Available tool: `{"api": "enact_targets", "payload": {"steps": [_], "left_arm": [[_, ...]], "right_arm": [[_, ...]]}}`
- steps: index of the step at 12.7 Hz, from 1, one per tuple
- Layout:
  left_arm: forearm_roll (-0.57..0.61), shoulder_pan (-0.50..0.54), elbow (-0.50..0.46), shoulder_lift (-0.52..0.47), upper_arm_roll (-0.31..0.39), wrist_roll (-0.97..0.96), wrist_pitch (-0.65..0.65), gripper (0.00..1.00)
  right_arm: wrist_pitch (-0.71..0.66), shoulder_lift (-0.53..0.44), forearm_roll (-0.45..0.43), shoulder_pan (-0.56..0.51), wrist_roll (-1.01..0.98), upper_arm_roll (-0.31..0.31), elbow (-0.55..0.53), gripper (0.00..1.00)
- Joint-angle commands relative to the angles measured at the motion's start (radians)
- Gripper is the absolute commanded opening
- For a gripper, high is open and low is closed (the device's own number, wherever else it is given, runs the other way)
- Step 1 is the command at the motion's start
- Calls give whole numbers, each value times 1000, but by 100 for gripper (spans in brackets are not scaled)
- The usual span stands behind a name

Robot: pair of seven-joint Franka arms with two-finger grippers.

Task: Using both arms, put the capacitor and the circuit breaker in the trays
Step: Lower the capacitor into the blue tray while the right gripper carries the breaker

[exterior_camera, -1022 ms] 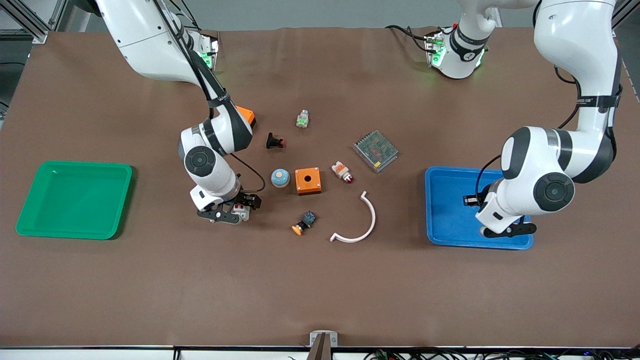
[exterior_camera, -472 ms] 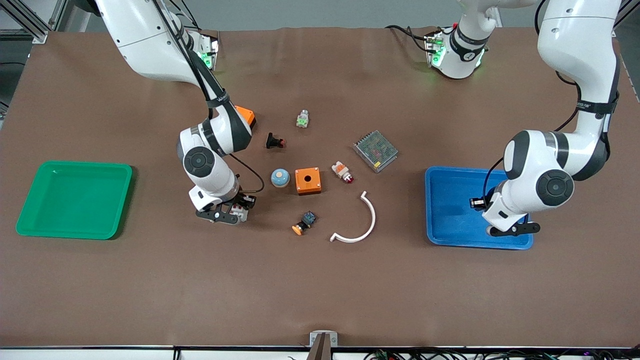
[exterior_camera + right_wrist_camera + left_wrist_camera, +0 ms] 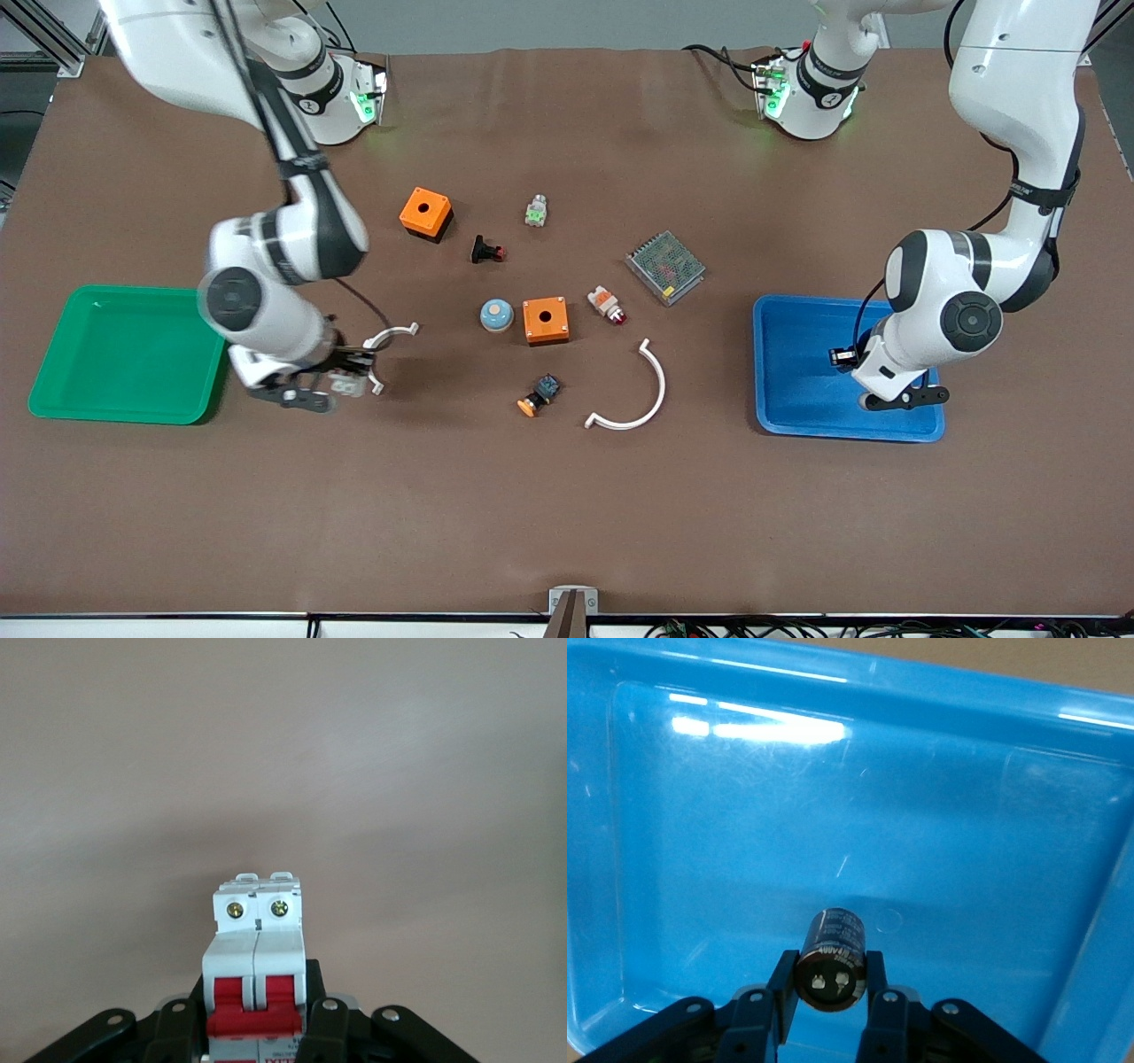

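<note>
The right gripper carries the circuit breaker over bare brown table just beside the green tray; only a small white curved clip lies near it. The left gripper holds the capacitor over the blue tray, whose floor shows open all round it.

Legible markings are few.

- Capacitor: pale printing runs along the black sleeve in the left wrist view; it is too small to make out.
- Circuit breaker: a strip of red lettering sits at the foot of its face, just under the red levers, cut off by the frame edge and unreadable.
- Left arm: a dark band carries small white lettering, not decipherable.

No other text, number or sign can be read.
</note>
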Motion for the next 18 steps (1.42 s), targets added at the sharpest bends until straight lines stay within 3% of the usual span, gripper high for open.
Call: {"api": "enact_targets", "payload": {"steps": [1, 6, 10, 11, 13, 14, 18], "left_arm": [[21, 22, -37, -11, -8, 14, 43, 27], [21, 33, -72, -8, -9, 15, 92, 28], [21, 45, -74, 1, -16, 15, 96, 31], [21, 45, -72, 1, -16, 22, 94, 35], [21, 45, -66, 0, -14, 87, 94, 85], [18, 45, -61, -11, -16, 156, 94, 97], [0, 62, -58, -190, -14, 200, -85, 99]], "right_arm": [[-29, -77, -14, -148, -192, 19, -50, 1], [-29, -74, -14, -415, -519, 18, -73, 1], [119, -78, -35, -509, -599, 18, -180, 1], [150, -78, -55, -515, -599, 18, -200, 1], [190, -75, -68, -540, -599, 18, -227, 0], [219, -74, -88, -565, -602, 18, -240, 0], [336, -19, -95, -645, -714, 19, -240, 0]]}}
